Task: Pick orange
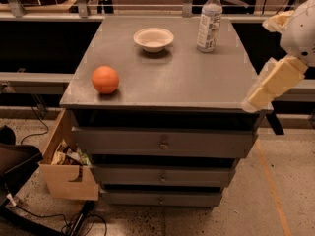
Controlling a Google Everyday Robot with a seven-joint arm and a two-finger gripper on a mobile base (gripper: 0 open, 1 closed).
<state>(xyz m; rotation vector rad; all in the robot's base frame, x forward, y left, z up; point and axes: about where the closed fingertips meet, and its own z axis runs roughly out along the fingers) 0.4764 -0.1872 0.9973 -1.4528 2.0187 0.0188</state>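
Observation:
The orange [105, 79] is round and smooth and sits on the grey cabinet top [177, 77] near its front left corner. My arm comes in at the right edge of the camera view. Its cream-coloured gripper [269, 85] hangs beside the cabinet's front right corner, far to the right of the orange and not touching it. Nothing shows in the gripper.
A shallow off-white bowl [153, 39] and a clear plastic water bottle [209, 21] stand at the back of the top. The cabinet has three drawers [165, 142] below. An open cardboard box [66, 168] sits on the floor at the left, with cables beside it.

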